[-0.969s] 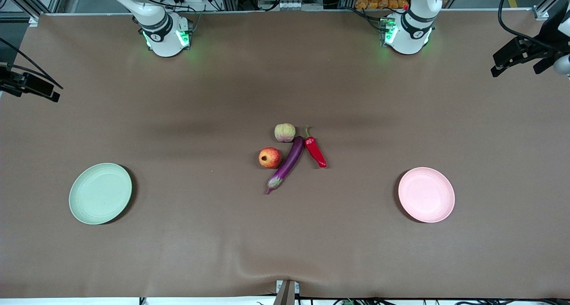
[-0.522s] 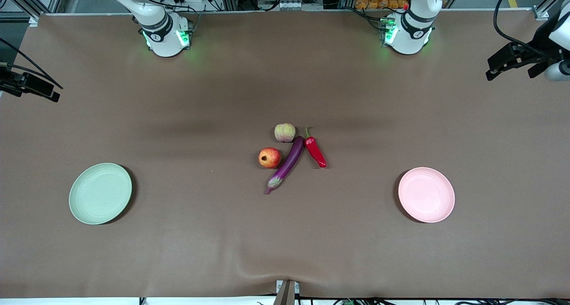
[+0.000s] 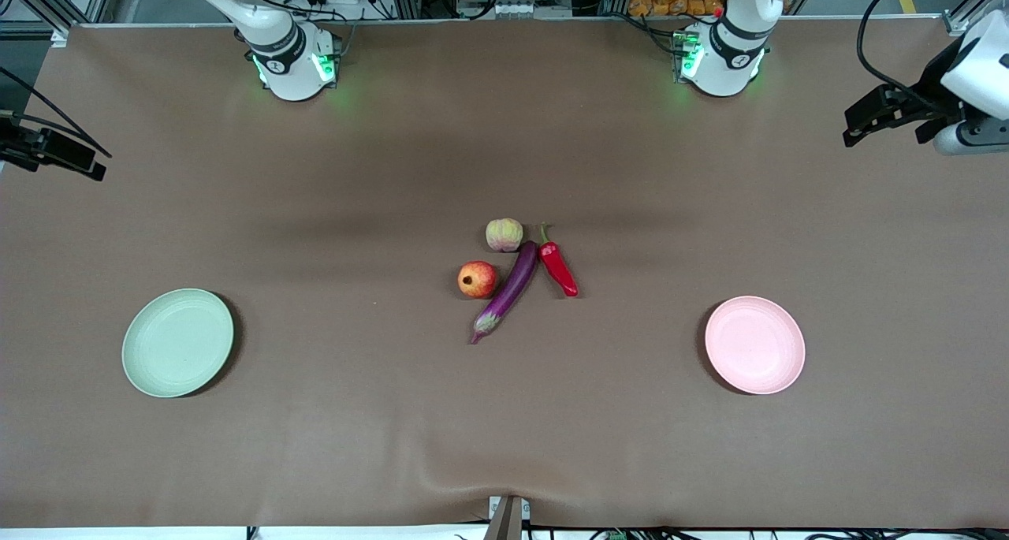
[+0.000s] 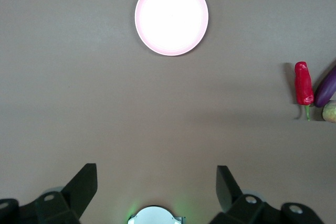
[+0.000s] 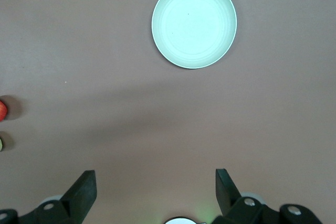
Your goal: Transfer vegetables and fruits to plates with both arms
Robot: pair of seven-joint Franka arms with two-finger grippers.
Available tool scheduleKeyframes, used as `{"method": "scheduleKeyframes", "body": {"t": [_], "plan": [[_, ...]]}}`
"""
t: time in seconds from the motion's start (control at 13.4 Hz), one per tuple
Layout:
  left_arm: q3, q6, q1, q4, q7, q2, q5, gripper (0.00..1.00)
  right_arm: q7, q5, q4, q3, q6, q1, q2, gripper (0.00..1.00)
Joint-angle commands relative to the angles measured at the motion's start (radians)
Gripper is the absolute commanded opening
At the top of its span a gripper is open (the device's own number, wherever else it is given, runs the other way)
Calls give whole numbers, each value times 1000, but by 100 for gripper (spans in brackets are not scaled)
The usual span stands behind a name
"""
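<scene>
A purple eggplant [image 3: 508,290] lies at the table's middle. A red chili pepper [image 3: 558,268] lies beside it toward the left arm's end. A red-orange pomegranate [image 3: 478,279] sits beside it toward the right arm's end. A pale ribbed fruit [image 3: 504,234] sits farther from the front camera. The green plate [image 3: 177,342] and the pink plate [image 3: 754,344] are empty. My left gripper [image 3: 863,126] hangs open over the left arm's end of the table. Its wrist view shows the pink plate [image 4: 171,17] and the chili [image 4: 303,83]. My right gripper [image 3: 87,165] waits open over the right arm's end; its wrist view shows the green plate [image 5: 194,23].
The brown table cover [image 3: 504,430] has a slight wrinkle near its front edge. A small mount [image 3: 508,516] sticks up at the middle of that edge. The two arm bases [image 3: 295,63] stand along the table's back edge.
The left arm's hand has shifted a little toward the table's middle. The right arm and all the produce have not moved.
</scene>
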Motion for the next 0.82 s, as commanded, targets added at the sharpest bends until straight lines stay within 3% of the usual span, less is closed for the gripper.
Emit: {"method": "scheduleKeyframes", "body": {"t": [0.0,0.22,0.52,0.75], "plan": [[-8,46,1,-75,-6,-34,-3,100,13,-5,14,4,-4,14,-2,100],[-19,170,-3,-201,-65,-46,-6,100,13,-5,14,4,-6,52,18,100],[-105,398,-3,-342,-161,4,-9,100,8,-5,17,4,-9,127,58,100],[-210,558,-5,-382,-412,113,-17,100,8,-2,25,5,-4,195,80,100]]}}
